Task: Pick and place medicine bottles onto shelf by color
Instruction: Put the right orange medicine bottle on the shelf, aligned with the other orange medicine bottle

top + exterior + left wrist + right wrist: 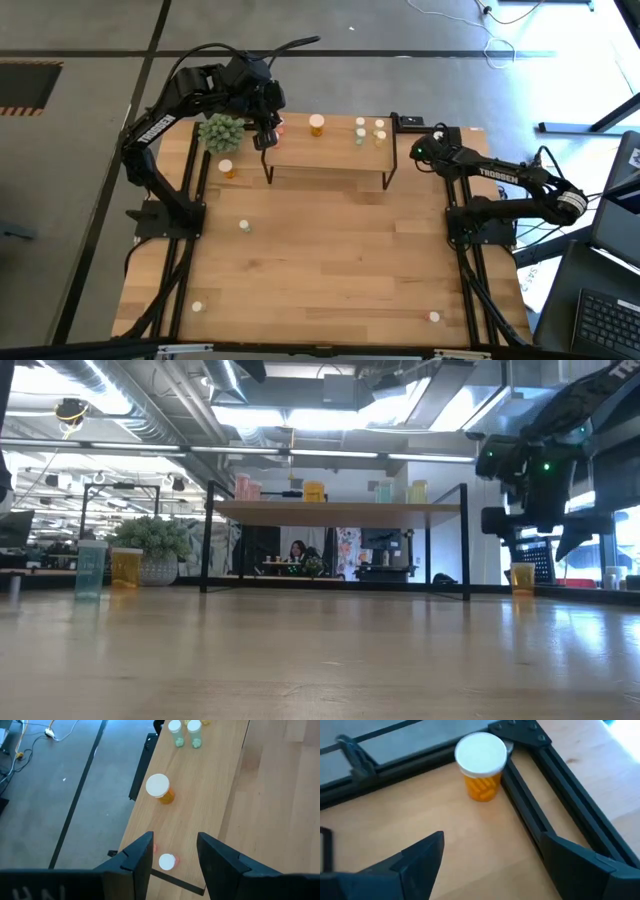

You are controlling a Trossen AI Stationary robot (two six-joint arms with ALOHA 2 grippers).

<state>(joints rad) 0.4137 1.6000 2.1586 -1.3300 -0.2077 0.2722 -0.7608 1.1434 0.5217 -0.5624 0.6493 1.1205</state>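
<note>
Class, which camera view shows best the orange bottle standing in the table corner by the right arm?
The right wrist view: the orange bottle is in the upper middle of the frame, cap and pills plain, ahead of the open right gripper. The low view shows it small at the side. In the high view the arm hides it; the left wrist view misses it.

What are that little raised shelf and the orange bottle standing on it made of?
The shelf looks like pale, matte wood with visible grain, on thin black legs, probably painted metal. The orange bottle seems to be translucent plastic, since its body shows through orange, topped by a smooth white cap, likely plastic too.
</note>
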